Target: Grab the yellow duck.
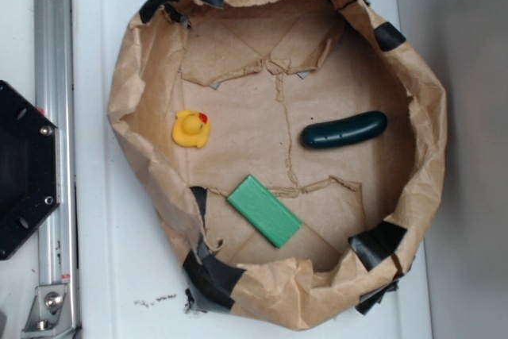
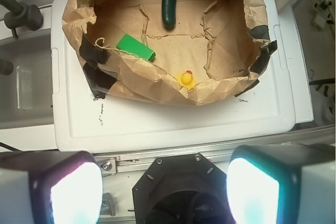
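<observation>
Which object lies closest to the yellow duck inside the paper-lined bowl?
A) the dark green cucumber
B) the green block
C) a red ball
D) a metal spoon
B: in the exterior view the green block sits just below and right of the yellow duck, while the cucumber lies farther across the paper.

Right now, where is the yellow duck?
In the exterior view the yellow duck sits inside the brown paper basin, near its left wall, above-left of the green block and well left of the dark cucumber.
</observation>
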### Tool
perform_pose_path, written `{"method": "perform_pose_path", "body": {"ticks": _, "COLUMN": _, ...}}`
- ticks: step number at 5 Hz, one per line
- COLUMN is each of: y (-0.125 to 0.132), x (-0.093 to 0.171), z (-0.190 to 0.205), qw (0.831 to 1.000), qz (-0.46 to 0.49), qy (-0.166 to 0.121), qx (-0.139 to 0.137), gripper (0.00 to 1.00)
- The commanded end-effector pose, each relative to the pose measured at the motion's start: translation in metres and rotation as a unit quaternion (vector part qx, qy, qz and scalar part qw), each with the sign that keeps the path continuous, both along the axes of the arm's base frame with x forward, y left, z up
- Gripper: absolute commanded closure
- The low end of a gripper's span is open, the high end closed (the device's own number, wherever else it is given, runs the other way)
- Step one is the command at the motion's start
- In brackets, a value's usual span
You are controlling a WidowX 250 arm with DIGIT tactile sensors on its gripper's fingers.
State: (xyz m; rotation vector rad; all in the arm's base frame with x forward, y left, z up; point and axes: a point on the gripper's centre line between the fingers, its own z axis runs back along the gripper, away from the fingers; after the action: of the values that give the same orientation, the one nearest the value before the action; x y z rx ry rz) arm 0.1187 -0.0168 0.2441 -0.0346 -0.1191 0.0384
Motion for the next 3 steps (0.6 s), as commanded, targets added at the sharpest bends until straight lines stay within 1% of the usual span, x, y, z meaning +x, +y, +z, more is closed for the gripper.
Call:
{"method": "perform_pose_path", "body": {"ticks": 1, "y": 0.0, "x": 0.0, "z": 0.0, "qw": 1.0, "qz": 0.0, "qy": 0.0, "qx": 0.0, "gripper": 0.0}}
{"method": "perform_pose_path", "body": {"ticks": 2, "y": 0.015, "x": 0.034, "z": -0.003, "qw": 0.999, "qz": 0.015, "qy": -0.013, "qx": 0.03, "gripper": 0.0}}
{"method": "perform_pose_path", "body": {"ticks": 3, "y": 0.025, "x": 0.065, "z": -0.024, "qw": 0.998, "qz": 0.049, "qy": -0.024, "qx": 0.039, "gripper": 0.0}}
